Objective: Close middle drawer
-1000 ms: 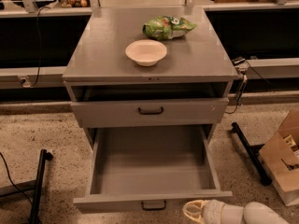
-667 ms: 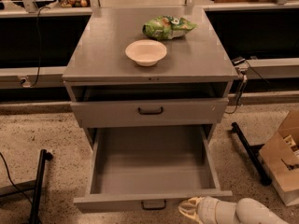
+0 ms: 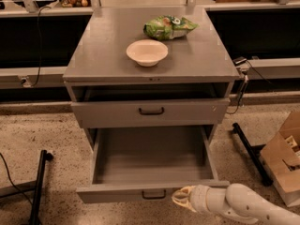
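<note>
The middle drawer [image 3: 152,161] of the grey cabinet is pulled far out, and its deep grey box is empty. Its low front [image 3: 117,192] faces me with a small dark handle [image 3: 153,194] at the centre. My gripper [image 3: 183,198], cream-tipped on a white arm coming in from the lower right, is at the drawer front's outer face, just right of the handle. The taller drawer above it [image 3: 150,112] has a wider handle and stands slightly out. The lowest drawer is hidden under the open one.
A white bowl [image 3: 146,52] and a green snack bag [image 3: 168,27] lie on the cabinet top [image 3: 103,55]. A cardboard box [image 3: 283,161] and a black bar [image 3: 248,151] are on the floor at right. A black stand leg [image 3: 40,186] is at left.
My gripper has moved left and slightly up, closer to the open drawer's front and handle. The drawer itself has moved slightly in.
</note>
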